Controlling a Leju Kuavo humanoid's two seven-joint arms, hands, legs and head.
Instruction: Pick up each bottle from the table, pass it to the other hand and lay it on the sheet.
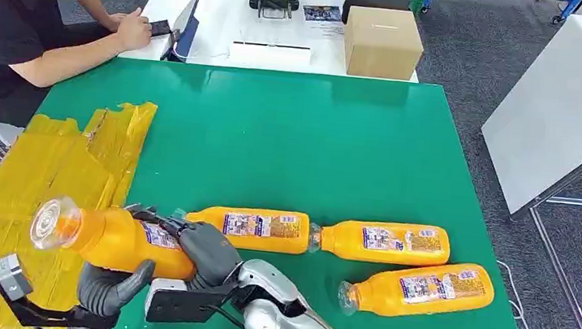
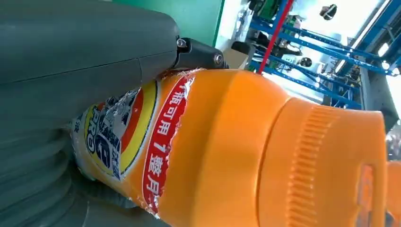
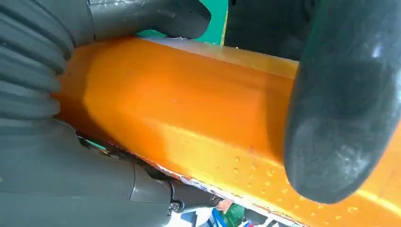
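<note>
Head view: handover of the held bottle [image 1: 113,237], both hands on it at once.
Right hand [image 1: 209,254]: wrapped around the labelled body, on the green mat side.
Left hand [image 1: 107,288]: curled under the same body from below, nearer the yellow sheet [image 1: 43,163].
Bottle axis: clearly tilted, clear cap end pointing out over the sheet's edge.
Other bottles [image 1: 382,241]: three lie on the mat, away from the sheet.
Judgement: the left hand carries it on.

I'm seeing both hands — left hand [image 1: 107,288], right hand [image 1: 209,254] — gripping one orange bottle [image 1: 113,237] over the near-left yellow sheet [image 1: 41,179].
</note>
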